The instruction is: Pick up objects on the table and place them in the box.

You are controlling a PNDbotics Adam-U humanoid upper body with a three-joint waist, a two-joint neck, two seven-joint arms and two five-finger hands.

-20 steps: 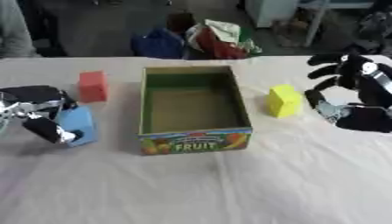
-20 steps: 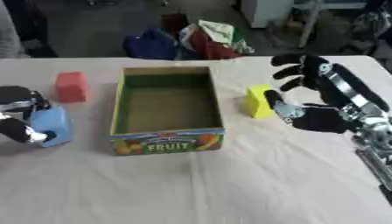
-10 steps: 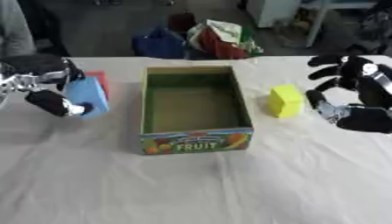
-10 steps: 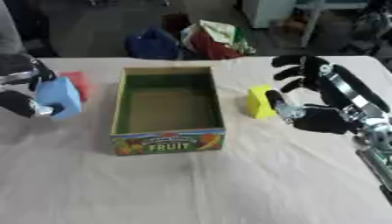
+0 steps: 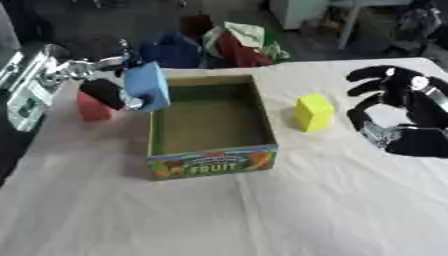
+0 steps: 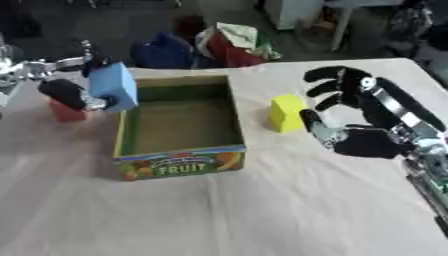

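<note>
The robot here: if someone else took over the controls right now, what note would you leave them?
Left hand: shut on the blue block, held in the air at the left wall of the fruit box.
Right hand: open, holding nothing, just right of the yellow block.
Yellow block stands on the table right of the box; red block sits on the table left of it, partly behind the left hand.
Done: nothing visible in the box yet.
Left: drop the blue block in, then the yellow and red ones.
</note>
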